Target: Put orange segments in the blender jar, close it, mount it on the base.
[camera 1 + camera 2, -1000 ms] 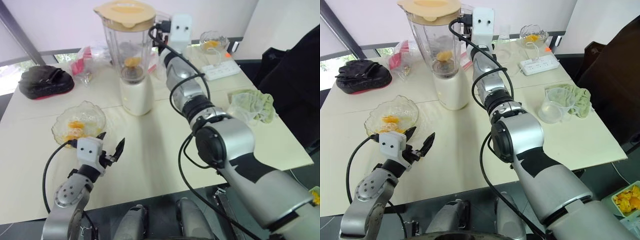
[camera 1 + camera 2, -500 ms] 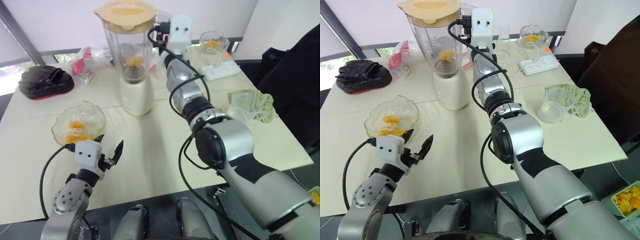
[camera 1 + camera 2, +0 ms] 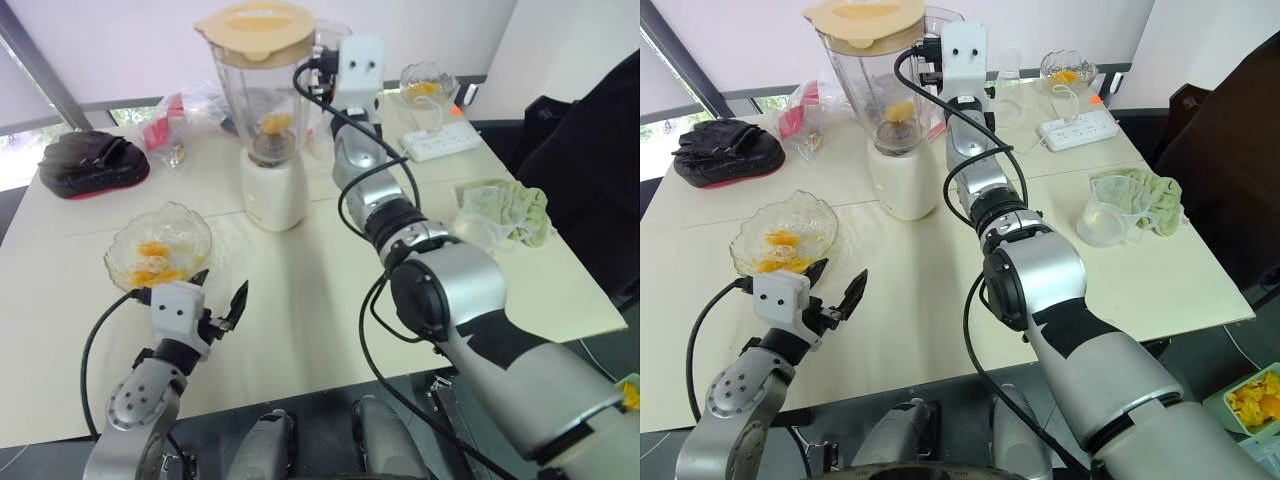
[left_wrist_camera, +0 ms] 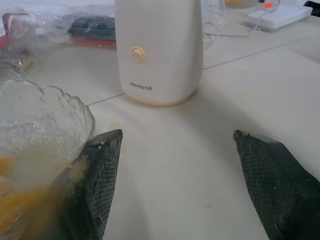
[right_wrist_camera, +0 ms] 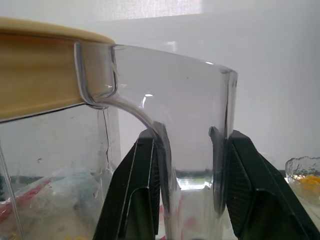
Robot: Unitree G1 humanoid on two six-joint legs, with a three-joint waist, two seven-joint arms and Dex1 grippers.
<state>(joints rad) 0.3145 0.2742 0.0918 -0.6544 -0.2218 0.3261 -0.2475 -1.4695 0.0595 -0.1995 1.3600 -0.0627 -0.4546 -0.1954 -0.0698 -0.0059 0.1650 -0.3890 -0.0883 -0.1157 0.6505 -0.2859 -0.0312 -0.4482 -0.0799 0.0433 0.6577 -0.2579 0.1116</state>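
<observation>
The clear blender jar (image 3: 262, 100) stands on its white base (image 3: 272, 190) with the beige lid (image 3: 255, 25) on top. Orange segments (image 3: 275, 123) lie at the jar's bottom. My right gripper (image 5: 187, 165) is shut on the jar's clear handle (image 5: 190, 100), at the jar's right side (image 3: 318, 72). My left gripper (image 3: 220, 292) hovers open and empty near the table's front edge. It is just in front of a glass bowl (image 3: 190, 222) holding orange segments (image 3: 152, 250). One left fingertip (image 4: 102, 150) is close to the bowl's rim (image 4: 85, 112).
A black bag (image 3: 92, 162) lies at the back left, plastic bags (image 3: 175, 115) behind the blender. At the right are a power strip (image 3: 440, 140), a second glass bowl (image 3: 425, 80), a clear measuring cup (image 3: 482, 228) and a green cloth (image 3: 510, 205).
The jar's top and my right gripper on the handle have shifted slightly to the right. My left gripper has kept its height and stays open.
</observation>
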